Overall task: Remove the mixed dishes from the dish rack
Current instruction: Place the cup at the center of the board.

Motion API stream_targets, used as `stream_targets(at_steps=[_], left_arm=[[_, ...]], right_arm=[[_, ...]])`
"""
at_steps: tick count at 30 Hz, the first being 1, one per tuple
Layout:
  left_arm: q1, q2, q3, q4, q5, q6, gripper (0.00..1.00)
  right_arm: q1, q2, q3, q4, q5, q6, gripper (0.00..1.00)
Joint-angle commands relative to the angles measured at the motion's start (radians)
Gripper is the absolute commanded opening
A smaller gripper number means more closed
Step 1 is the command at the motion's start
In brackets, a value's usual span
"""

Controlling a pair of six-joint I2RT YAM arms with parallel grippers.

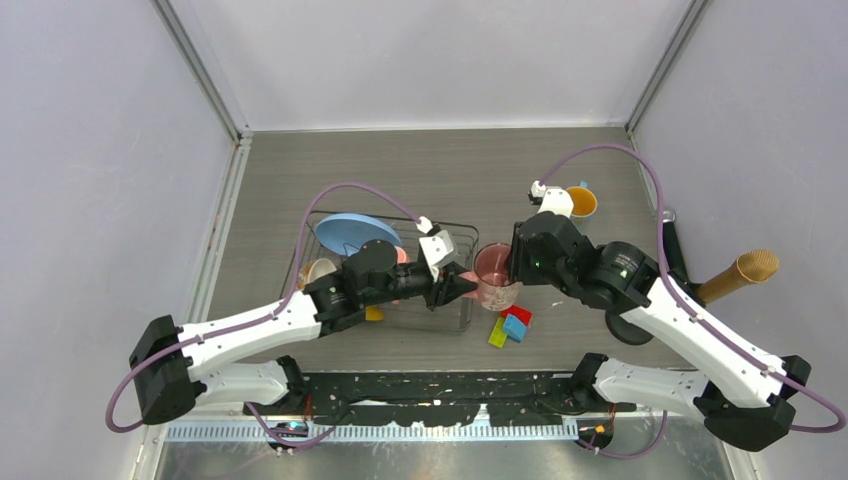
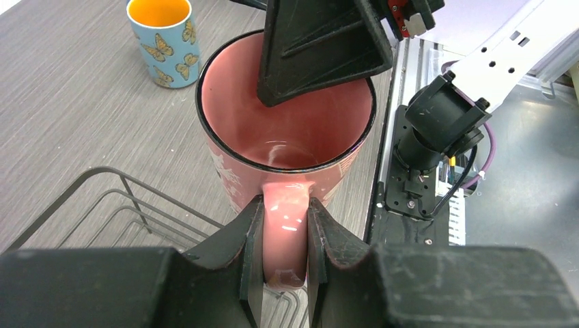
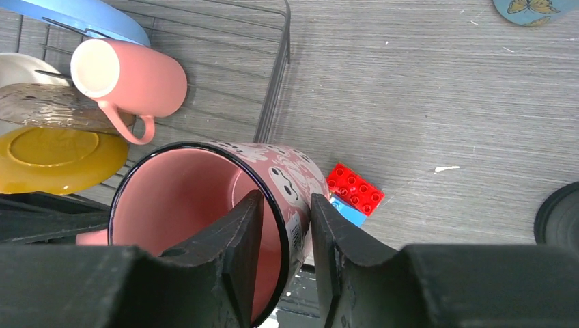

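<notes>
From above, one dish rack (image 1: 432, 315) holds a light blue plate (image 1: 357, 233). One speckled pink mug (image 1: 495, 272) is just right of the rack, three blocks (image 1: 514, 326) lie off its near right corner, and one blue mug (image 1: 581, 202) stands well to its right. In the left wrist view, the left gripper (image 2: 285, 225) is clamped on the pink mug's handle. In the right wrist view, the right gripper (image 3: 287, 219) pinches that mug's wall, one finger inside. In the rack are one salmon mug (image 3: 130, 78), one yellow plate (image 3: 54, 160) and one cream bowl (image 3: 17, 68).
</notes>
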Motion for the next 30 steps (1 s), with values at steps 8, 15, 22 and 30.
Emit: stream_targets(at_steps=[8,15,22,30], left_arm=[[-0.005,-0.043,0.079,0.113,0.025,0.011,0.07],[-0.004,-0.064,0.066,0.098,0.030,-0.025,0.99],[-0.005,-0.150,0.013,0.075,-0.102,-0.119,1.00],[-0.005,-0.258,-0.040,-0.085,-0.341,-0.274,1.00]], right_arm=[[-0.011,0.007,0.009,0.012,0.033,-0.049,0.01],[-0.040,0.018,0.035,0.026,0.149,-0.076,0.00],[-0.216,0.042,0.047,0.041,0.255,-0.084,0.00],[-0.445,0.163,0.004,0.201,0.193,-0.036,0.00]])
